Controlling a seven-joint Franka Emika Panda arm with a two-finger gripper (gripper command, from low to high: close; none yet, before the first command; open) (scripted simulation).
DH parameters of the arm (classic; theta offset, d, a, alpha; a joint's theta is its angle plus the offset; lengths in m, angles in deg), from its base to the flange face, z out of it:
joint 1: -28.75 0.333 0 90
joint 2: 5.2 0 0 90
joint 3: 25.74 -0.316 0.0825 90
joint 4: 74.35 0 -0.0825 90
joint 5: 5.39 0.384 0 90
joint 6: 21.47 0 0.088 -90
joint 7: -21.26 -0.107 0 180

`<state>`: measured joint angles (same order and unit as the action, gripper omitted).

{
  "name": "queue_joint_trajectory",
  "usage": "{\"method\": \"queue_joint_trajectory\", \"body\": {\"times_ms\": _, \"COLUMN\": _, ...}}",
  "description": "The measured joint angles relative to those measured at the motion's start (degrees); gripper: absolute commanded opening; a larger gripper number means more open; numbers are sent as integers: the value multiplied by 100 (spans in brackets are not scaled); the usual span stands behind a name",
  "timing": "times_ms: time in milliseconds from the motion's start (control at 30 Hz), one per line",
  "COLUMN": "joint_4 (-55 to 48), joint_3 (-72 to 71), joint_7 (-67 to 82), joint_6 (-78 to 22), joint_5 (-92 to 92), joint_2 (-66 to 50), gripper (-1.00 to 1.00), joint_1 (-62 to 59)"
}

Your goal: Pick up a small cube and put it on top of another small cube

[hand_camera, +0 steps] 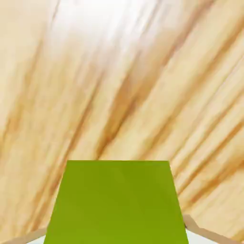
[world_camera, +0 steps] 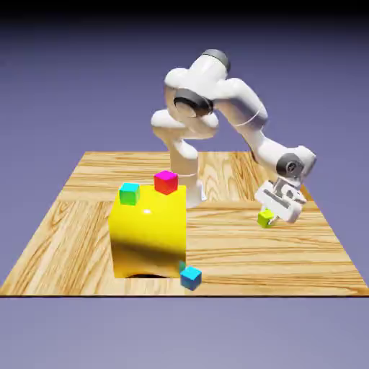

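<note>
The small cube (world_camera: 266, 216), lime yellow-green, sits low over the wooden table (world_camera: 238, 245) at the exterior view's right, and my gripper (world_camera: 271, 215) is shut on it. In the hand view this lime cube (hand_camera: 116, 205) fills the lower middle, with only slivers of the grey fingertips (hand_camera: 198, 232) showing at its bottom corners. I cannot tell whether it rests on the wood or hangs just above it. Another small cube (world_camera: 130, 193), teal-green with a turquoise top, stands on the left part of the big yellow block's (world_camera: 148, 234) top, far from the gripper.
A red-and-magenta cube (world_camera: 166, 181) stands on the yellow block's top right, beside the teal one. A blue-cyan cube (world_camera: 190, 277) lies on the table at the block's front right corner, near the table's front edge.
</note>
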<state>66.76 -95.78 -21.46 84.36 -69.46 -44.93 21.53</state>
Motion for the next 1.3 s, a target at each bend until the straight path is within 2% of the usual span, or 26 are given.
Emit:
{"method": "queue_joint_trajectory", "body": {"times_ms": 100, "joint_4": -200, "joint_3": 220, "joint_7": -89, "joint_6": 340, "joint_5": 281, "joint_2": 81, "gripper": -100, "joint_1": 127}}
{"method": "queue_joint_trajectory", "body": {"times_ms": 800, "joint_4": -2066, "joint_3": 4580, "joint_7": -3819, "joint_6": 2091, "joint_5": 4286, "joint_2": 2343, "gripper": -100, "joint_1": -589}}
{"method": "queue_joint_trajectory", "body": {"times_ms": 1300, "joint_4": -346, "joint_3": 7608, "joint_7": -6806, "joint_6": 1572, "joint_5": 7451, "joint_2": 5351, "gripper": -100, "joint_1": -891}}
